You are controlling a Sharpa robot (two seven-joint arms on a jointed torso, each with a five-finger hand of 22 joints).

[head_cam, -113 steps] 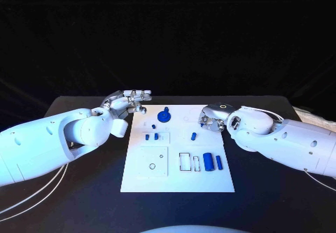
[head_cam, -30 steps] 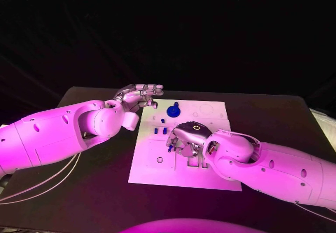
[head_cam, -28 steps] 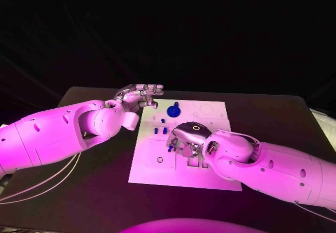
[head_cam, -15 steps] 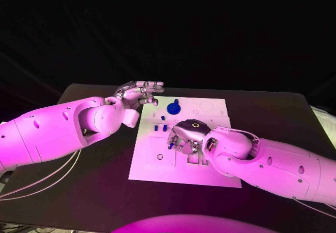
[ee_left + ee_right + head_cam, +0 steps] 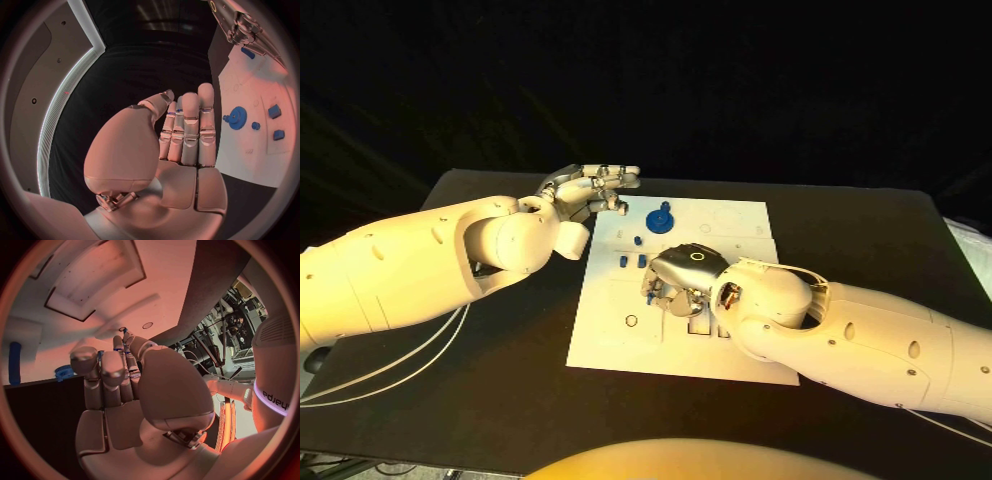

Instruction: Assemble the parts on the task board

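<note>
Looking down, we saw the white task board (image 5: 625, 345) at the frame's centre, carrying small blue parts: a gear (image 5: 661, 217) near its upper edge and short pegs (image 5: 633, 261) below it. Our right hand (image 5: 678, 285) sat over the board's middle pinching a blue part (image 5: 651, 293). Our left hand (image 5: 593, 187), upper left, was released, fingers straight.

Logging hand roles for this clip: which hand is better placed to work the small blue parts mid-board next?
Right, probably. The right hand is over the middle of the white board, beside a small blue part; the left hand hovers at the board's far corner.
</note>
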